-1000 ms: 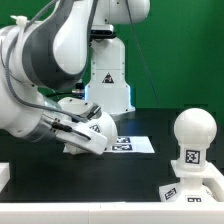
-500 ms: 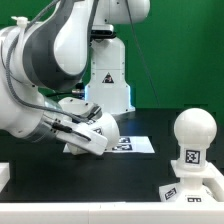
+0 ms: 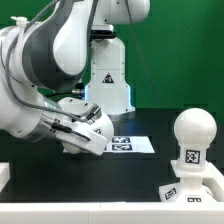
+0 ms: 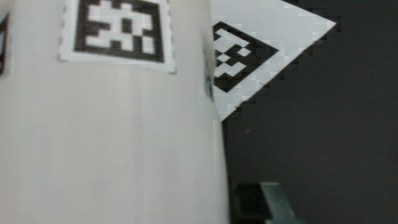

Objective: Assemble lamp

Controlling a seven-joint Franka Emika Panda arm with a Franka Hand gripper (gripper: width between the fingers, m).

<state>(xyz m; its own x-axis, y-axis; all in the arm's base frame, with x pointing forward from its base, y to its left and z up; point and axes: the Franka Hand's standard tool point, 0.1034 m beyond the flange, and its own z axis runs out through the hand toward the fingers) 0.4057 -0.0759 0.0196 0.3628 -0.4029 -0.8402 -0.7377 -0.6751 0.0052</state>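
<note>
The lamp shade [image 3: 98, 122], matte white, sits tilted between my gripper's [image 3: 86, 136] fingers at the exterior view's left, just above the table by the marker board. In the wrist view the shade [image 4: 107, 140] fills most of the picture and shows a square tag. One dark finger [image 4: 276, 203] stands close against its side; the other finger is hidden. The rounded bulb [image 3: 191, 128] stands on the tagged stem of the lamp base [image 3: 197, 186] at the exterior view's right, well apart from the gripper.
The marker board [image 3: 136, 146] lies flat on the black table right of the shade; its corner shows in the wrist view [image 4: 267, 50]. The arm's white pedestal [image 3: 107, 78] stands behind. A white edge [image 3: 4, 176] shows at the lower left.
The gripper and the shade shift only slightly near the marker board; the bulb and the base have not moved.
</note>
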